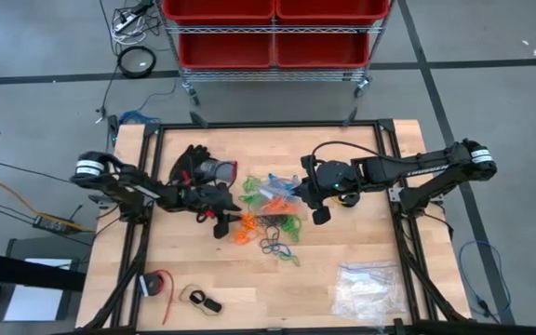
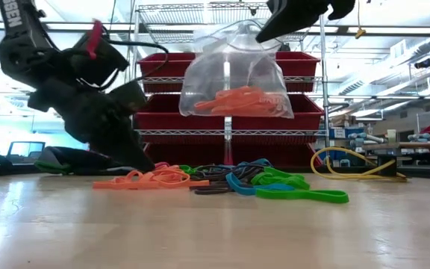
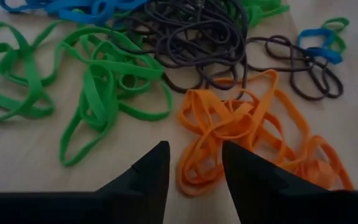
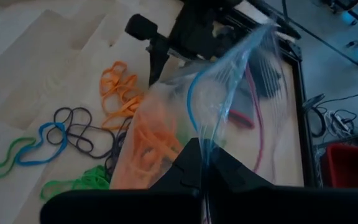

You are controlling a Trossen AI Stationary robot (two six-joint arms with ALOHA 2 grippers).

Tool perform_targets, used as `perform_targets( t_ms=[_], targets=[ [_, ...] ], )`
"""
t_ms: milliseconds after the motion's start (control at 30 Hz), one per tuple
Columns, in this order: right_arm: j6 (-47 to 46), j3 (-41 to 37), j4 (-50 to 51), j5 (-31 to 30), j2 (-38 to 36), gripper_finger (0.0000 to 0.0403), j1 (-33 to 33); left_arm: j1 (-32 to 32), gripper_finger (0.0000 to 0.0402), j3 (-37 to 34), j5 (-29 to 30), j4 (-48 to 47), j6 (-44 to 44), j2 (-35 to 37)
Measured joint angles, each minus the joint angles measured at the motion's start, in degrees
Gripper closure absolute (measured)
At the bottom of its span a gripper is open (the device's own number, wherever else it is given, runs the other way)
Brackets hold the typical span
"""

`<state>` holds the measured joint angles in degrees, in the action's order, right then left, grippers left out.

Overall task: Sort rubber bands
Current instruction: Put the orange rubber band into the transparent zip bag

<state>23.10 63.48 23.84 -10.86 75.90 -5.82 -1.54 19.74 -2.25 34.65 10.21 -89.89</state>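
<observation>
Hiding bagged orange bands [image 4: 145, 149] (count unclear)

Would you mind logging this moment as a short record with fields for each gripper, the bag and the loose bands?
left gripper: open, low over the table, fingers either side of the edge of the orange bands
right gripper: shut on the clear bag, holding it up above the table
clear bag contents: orange bands inside
loose bands: orange, green bands, blue and black bands lying on the wooden table
</observation>
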Motion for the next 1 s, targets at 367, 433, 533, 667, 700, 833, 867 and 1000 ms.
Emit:
perform_targets(
  t_ms=[367, 433, 533, 667, 700, 833, 867, 1000],
  targets=[
    [-0.64, 0.00, 0.43, -0.01, -0.02, 0.0403, 0.00, -0.02, 0.0390, 2.82, -0.28, 0.03, -2.59, -2.55],
    [-0.66, 0.00, 0.22, -0.01, -0.02, 0.0403, 0.00, -0.02, 0.0390, 3.03, -1.62, -0.30, -2.54, -2.29],
    [-0.69, 0.00, 0.29, -0.01, -0.02, 0.0403, 0.00, -0.02, 0.0385, 3.78, -3.19, -0.24, -2.42, -1.87],
    [-0.95, 0.00, 0.39, 0.01, -0.02, 0.0403, 0.00, -0.02, 0.0389, 4.53, -4.75, -1.63, -2.16, 0.85],
    [-0.96, 0.00, 0.40, 0.01, -0.04, 0.0403, 0.00, -0.02, 0.0391, 4.63, -4.93, -2.77, -2.13, 2.01],
    [-1.06, 0.00, 0.42, 0.00, -0.04, 0.0403, 0.00, 0.04, 0.0395, 6.85, -4.95, -9.92, -2.72, 8.78],
    [-1.08, 0.00, 0.61, 0.00, -0.04, 0.0403, 0.00, 0.04, 0.0395, 7.78, -4.87, -11.46, -3.17, 10.72],
    [-1.09, 0.00, 0.96, 0.00, -0.04, 0.0403, 0.00, 0.45, 0.0396, 11.59, -3.28, -19.04, -5.65, 18.84]
  ],
)
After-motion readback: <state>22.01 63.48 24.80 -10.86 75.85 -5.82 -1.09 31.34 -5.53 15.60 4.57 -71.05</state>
